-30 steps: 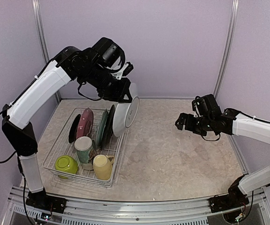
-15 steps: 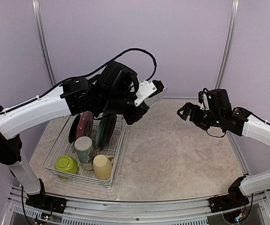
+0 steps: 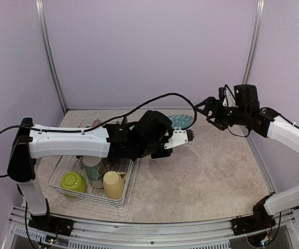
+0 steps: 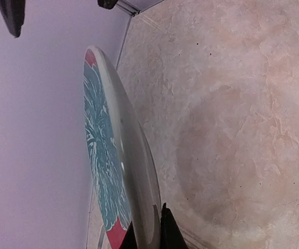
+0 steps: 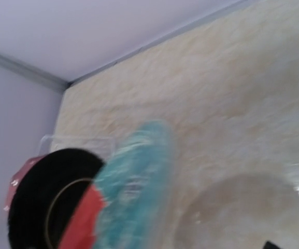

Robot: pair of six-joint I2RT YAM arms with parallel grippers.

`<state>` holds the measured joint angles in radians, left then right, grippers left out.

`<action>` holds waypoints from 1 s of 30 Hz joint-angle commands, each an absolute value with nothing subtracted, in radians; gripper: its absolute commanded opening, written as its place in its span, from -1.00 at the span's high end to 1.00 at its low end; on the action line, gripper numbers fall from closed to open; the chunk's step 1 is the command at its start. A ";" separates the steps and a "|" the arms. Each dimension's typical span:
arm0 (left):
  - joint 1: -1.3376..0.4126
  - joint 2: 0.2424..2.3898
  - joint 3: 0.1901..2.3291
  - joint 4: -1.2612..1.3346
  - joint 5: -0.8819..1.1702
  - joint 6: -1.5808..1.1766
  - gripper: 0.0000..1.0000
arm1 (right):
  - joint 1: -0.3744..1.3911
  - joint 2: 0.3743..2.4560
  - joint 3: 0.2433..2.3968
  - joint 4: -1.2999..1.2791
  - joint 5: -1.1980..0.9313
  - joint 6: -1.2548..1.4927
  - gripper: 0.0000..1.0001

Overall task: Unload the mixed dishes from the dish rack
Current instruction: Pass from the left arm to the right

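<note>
The left gripper is clamped on the rim of a plate, held on edge above the table, right of the rack. The plate is a shallow glossy disc, white beneath, its face feathery teal with red patches at the rim. The table is matt, mottled beige. The right gripper hangs near the plate, jaws spread and empty. The rack is thin white wire; a glossy lime bowl and a pale yellow mug lie at its near end, and the left arm hides the plates behind. In the right wrist view the plate is a blur.
</note>
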<state>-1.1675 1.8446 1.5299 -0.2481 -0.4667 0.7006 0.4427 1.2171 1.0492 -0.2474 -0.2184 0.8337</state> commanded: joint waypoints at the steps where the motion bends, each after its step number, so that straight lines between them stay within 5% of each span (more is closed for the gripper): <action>1: -1.177 1.831 1.536 -0.008 -0.559 0.787 1.00 | 0.446 1.338 1.113 -0.216 -0.374 0.862 -0.77; 8: -1.190 1.873 1.528 0.044 -0.601 0.832 1.00 | 0.474 1.477 1.129 -0.250 -0.366 0.884 -0.54; 30: -1.197 1.950 1.623 -0.040 -0.696 0.772 0.95 | 0.463 1.505 0.963 0.109 -0.468 1.099 1.00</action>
